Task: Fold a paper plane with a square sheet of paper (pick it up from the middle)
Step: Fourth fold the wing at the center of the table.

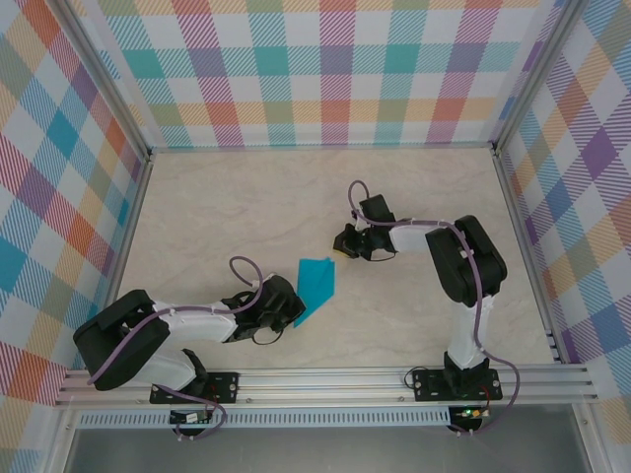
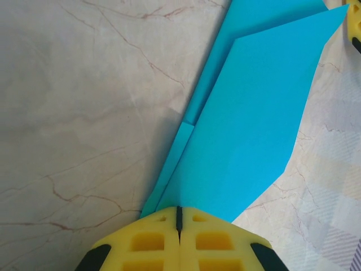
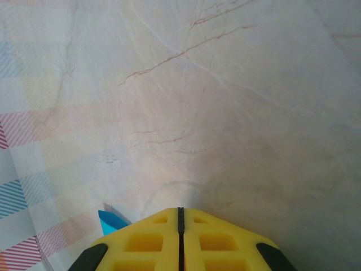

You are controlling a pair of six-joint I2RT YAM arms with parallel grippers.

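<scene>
A thin, matte teal-blue sheet of paper [image 1: 317,279], folded narrower than a square with layered creases, lies near the middle of the pale marble-patterned counter [image 1: 246,207], between the two arms. In the top view it runs diagonally, its broad end pointing up and away and its slim lower end reaching back into the left gripper [image 1: 292,305]. The left wrist view shows that gripper [image 2: 179,217] clamped on the paper's narrow end: the yellow fingers [image 2: 152,243] meet with only a dark seam between them, and the sheet [image 2: 254,124] fans out from that seam, one folded flap lying on top of a longer strip beneath it, with an angled far edge rising to a sharp corner at the upper right. A bit of yellow from the right gripper [image 2: 355,22] sits just beside that corner. The right gripper [image 1: 342,241] hovers over the counter close to the paper's upper right edge, its fingers pressed together on nothing; in its wrist view the gripper [image 3: 180,213] points at bare marble surface, and a small teal corner of the sheet [image 3: 108,222] pokes out just left of the fingers. Pastel plaid walls [image 1: 325,69] enclose the counter on three sides.
</scene>
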